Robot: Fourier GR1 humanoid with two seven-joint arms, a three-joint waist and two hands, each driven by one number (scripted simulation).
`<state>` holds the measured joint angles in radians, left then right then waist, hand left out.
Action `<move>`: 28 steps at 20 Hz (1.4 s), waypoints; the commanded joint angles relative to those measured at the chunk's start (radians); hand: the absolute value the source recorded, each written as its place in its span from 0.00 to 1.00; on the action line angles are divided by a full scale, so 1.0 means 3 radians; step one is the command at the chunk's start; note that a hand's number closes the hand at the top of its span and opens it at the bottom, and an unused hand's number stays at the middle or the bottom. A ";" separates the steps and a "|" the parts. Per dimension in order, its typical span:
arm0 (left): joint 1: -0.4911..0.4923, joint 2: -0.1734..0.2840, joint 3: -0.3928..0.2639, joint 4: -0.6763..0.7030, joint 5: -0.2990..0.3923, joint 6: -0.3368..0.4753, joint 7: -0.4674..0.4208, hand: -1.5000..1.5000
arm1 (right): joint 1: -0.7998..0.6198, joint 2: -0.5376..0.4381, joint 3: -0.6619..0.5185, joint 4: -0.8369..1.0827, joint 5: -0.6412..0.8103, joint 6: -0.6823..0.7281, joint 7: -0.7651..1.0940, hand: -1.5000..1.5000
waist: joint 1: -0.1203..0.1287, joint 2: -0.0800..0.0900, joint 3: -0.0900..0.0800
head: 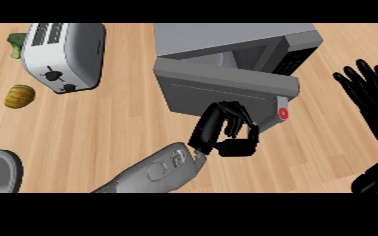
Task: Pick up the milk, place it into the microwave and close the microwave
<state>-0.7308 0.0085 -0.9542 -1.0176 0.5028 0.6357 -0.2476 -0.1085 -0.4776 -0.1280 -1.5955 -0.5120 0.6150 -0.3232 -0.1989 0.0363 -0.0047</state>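
While my left hand (225, 130) sits curled up against the front of the microwave door (221, 87), I can't spot the milk anywhere, and can't tell if my fingers hide it. That door's swung partway out from the microwave (244, 42) near the counter's (111, 130) far edge. My right hand (362, 87) rests open by the right edge. Toaster (63, 55) sits far left, with a small squash (20, 96) beside it.
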 commanded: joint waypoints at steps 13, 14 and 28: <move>-0.0519 -0.0028 0.0574 0.0318 0.0804 0.0188 -0.0321 1.00 | -0.0181 -0.0183 -0.0020 -0.0088 -0.0523 0.0160 0.0293 0.00 | -0.0252 0.0105 -0.0016; -0.0483 -0.0028 0.0558 0.0357 0.0834 0.0187 -0.0386 1.00 | -0.0136 -0.0187 -0.0025 -0.0102 -0.0527 0.0165 0.0294 0.00 | -0.0272 0.0094 -0.0011; -0.0677 -0.0028 0.0646 0.0687 0.1224 0.0001 -0.0699 1.00 | -0.0342 -0.0361 -0.0096 -0.0146 -0.0810 0.0181 0.0457 0.00 | -0.0315 0.0143 -0.0005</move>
<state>-0.8474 -0.0008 -0.8425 -0.8757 0.8458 0.6462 -0.4234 -0.2015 -0.5761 -0.1549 -1.6358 -0.7350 0.6631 -0.1953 -0.2890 0.0744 -0.0060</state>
